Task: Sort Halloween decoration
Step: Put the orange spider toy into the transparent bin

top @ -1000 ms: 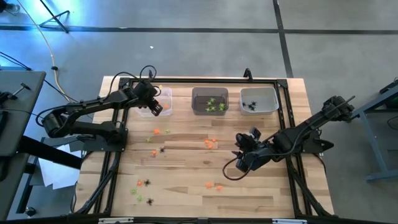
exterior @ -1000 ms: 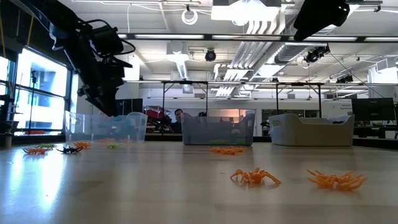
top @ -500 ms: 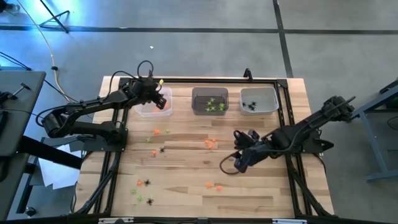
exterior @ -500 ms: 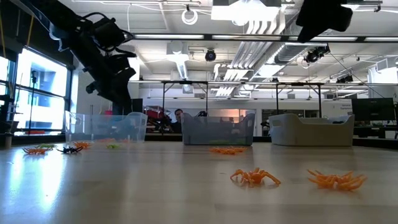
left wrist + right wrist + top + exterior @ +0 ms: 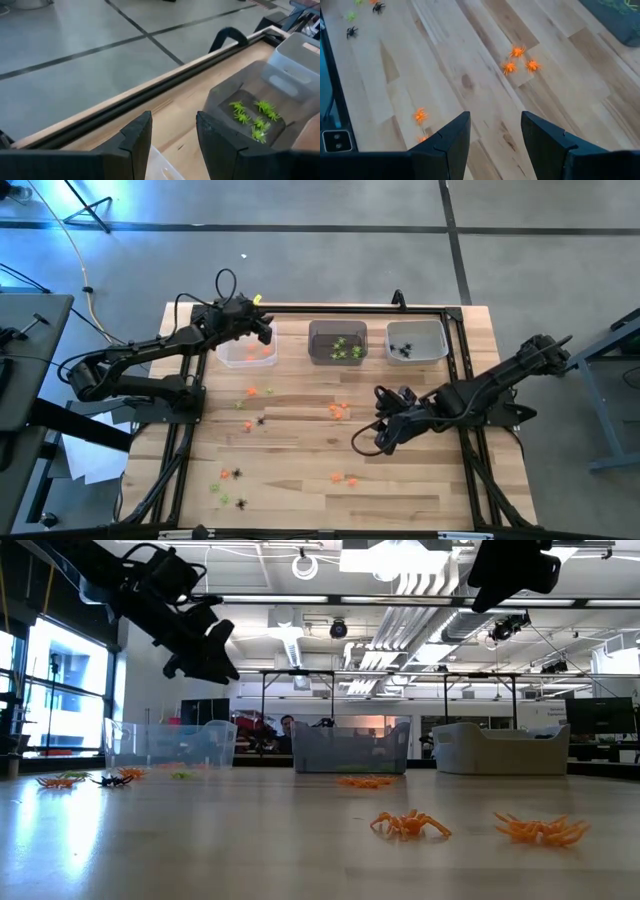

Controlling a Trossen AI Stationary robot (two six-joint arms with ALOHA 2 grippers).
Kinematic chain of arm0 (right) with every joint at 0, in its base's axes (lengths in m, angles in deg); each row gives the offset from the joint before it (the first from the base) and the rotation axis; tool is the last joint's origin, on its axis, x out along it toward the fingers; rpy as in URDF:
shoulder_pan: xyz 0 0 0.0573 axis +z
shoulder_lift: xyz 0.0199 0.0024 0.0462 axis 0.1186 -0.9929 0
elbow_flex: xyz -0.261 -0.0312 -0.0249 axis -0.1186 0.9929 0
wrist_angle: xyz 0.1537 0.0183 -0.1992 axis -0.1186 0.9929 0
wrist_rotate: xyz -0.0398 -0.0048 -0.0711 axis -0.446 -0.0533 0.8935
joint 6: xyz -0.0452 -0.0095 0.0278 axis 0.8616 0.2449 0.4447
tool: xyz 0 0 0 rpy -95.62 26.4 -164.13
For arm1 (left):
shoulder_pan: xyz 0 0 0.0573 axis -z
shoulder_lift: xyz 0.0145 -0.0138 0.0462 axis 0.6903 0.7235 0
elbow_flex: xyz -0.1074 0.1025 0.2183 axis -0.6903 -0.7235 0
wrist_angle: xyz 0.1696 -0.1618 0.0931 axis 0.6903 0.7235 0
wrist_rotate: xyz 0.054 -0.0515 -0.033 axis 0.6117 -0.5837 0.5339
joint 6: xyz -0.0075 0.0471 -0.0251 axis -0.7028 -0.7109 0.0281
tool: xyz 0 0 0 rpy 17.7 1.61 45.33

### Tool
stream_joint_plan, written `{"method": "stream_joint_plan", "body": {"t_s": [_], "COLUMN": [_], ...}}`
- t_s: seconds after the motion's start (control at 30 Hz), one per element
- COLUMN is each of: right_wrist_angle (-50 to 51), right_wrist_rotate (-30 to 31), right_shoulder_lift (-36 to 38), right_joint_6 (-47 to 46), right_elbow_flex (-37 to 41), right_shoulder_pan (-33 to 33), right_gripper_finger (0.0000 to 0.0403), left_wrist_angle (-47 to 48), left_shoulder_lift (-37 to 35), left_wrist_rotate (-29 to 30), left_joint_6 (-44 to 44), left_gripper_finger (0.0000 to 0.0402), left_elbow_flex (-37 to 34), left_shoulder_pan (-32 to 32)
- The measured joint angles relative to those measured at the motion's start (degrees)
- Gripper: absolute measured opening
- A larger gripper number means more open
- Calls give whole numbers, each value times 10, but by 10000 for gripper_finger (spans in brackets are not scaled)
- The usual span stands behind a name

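On top of the big wooden table [image 5: 300, 480] are two dark robot arms. Next in size come three see-through bins in a row at the far edge.

One bin [image 5: 247, 350] sits right under the left gripper [image 5: 262, 332], and it has orange trinkets in it. That gripper hangs in the air above the bin's far rim. Its two fingers [image 5: 132, 142] are apart and nothing is between them. Past those fingers is the middle bin [image 5: 337, 342], which has lime-green trinkets [image 5: 252, 117] lying on its bottom. Beyond that one, farther from the left gripper, is the third bin [image 5: 416, 340] with black spiders inside.

Over the middle of the table hangs the right gripper [image 5: 383, 438], well apart from the bins. Its fingers [image 5: 451, 142] are partly open and hold nothing. Just ahead of it, three orange trinkets [image 5: 518, 60] lie close together on the wood. Nearer to its fingers lie two more orange trinkets [image 5: 420, 116].

Far off from this gripper, toward the left arm's side, are small black spiders [image 5: 238, 474] and a few green ones, loose on the table.
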Motion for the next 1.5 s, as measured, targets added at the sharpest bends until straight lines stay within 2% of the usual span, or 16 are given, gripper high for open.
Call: {"method": "stream_joint_plan", "body": {"t_s": [0.47, 1.23, 1.5], "right_wrist_angle": [0, 0, 0], "right_wrist_rotate": [0, 0, 0], "right_shoulder_lift": [0, 0, 0], "right_joint_6": [0, 0, 0], "right_elbow_flex": [0, 0, 0], "right_shoulder_pan": [0, 0, 0], "right_gripper_finger": [171, 171, 171], "left_wrist_angle": [-4, -128, -143], "left_shoulder_lift": [0, 9, 9], "left_wrist_rotate": [-3, -12, -14], "left_joint_6": [-6, 26, 24], "left_gripper_finger": [141, 141, 141], "left_elbow_flex": [0, 0, 0], "left_shoulder_pan": [0, 3, 4]}}
